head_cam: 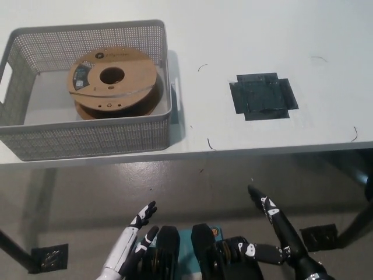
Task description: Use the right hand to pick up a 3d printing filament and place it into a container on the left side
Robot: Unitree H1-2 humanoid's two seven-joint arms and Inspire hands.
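A brown cardboard filament spool [112, 83] lies flat inside the grey mesh basket [87, 137] at the left of the white table. My black right hand [274, 233] hangs low at the bottom right, below the table edge, open with its fingers spread and nothing in it. At the bottom left my white left hand [131, 245] rests, open and empty as well. Both hands are well away from the spool.
A dark square of tape [263, 96] marks the table [245, 35] right of the basket. A few thin stray filament strands lie on the tabletop. Below the table edge is grey floor, with black tape patches [49, 256] on it.
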